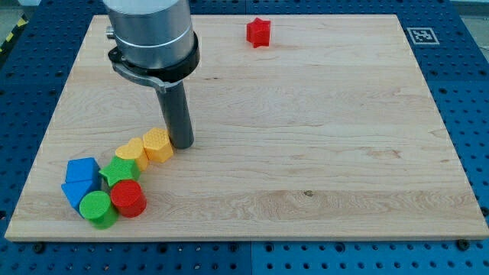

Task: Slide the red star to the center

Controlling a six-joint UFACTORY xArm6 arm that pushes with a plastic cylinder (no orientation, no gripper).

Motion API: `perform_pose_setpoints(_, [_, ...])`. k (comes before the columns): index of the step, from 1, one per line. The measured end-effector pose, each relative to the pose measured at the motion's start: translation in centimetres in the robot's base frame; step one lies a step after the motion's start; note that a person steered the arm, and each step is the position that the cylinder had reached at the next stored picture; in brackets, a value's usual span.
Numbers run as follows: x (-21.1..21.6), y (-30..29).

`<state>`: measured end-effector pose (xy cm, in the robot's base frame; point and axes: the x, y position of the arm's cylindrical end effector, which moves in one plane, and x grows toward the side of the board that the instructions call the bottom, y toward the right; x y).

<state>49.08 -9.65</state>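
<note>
1. The arm's upper part is cut off at the view's top; there are no jaws, only a dark rod.
2. My tip rests just right of the yellow hexagon, seemingly touching it.
3. The red star sits near the top edge of the wooden board, well apart from my tip.
4. At the lower left cluster a yellow heart, green star, red cylinder, green cylinder and two blue blocks, shapes unclear.

Red star; red cylinder; green cylinder; green star; two yellow blocks; blue blocks.
</note>
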Motion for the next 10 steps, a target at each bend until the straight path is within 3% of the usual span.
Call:
perform_pose_setpoints(3, [1.8, -5.1])
perform_pose_setpoints(4, [0.5, -4.2])
perform_pose_setpoints(7, [-22.6, -4.4])
perform_pose_setpoints(8, [-28.0, 0.2])
perform_pose_setpoints(9, [-29.8, 7.7])
perform_pose_setpoints(10, [-29.3, 8.9])
